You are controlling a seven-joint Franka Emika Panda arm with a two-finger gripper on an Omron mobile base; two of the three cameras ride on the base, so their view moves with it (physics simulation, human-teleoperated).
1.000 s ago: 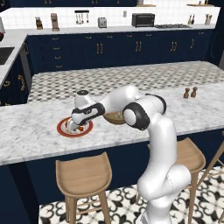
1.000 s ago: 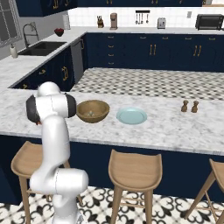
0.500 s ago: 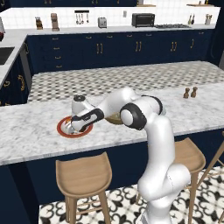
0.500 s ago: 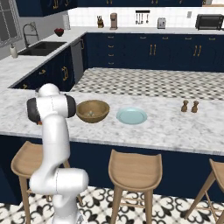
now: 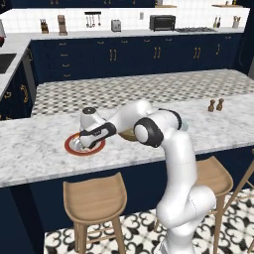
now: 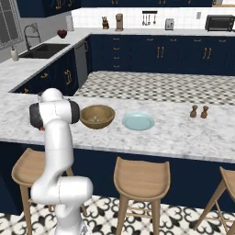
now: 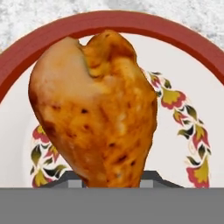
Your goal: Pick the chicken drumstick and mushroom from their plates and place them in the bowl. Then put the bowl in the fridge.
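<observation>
The gripper point(image 5: 87, 144), wide apart a second ago, has now clenched on the chicken drumstick point(image 7: 94, 109) over the red-rimmed plate point(image 5: 69, 146) near the counter's front edge, so lifting toward the bowl point(image 6: 97, 116) seems next.

The chicken drumstick point(image 7: 96, 109) lies on the red-rimmed plate point(image 5: 69, 147), with the bowl point(image 6: 97, 116) between both plates.

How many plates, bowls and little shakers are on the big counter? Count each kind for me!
Plates: 2, one red-rimmed, one light blue
Bowls: 1, the wooden bowl
Shakers: 2, one beside the other
Total: 5
</observation>
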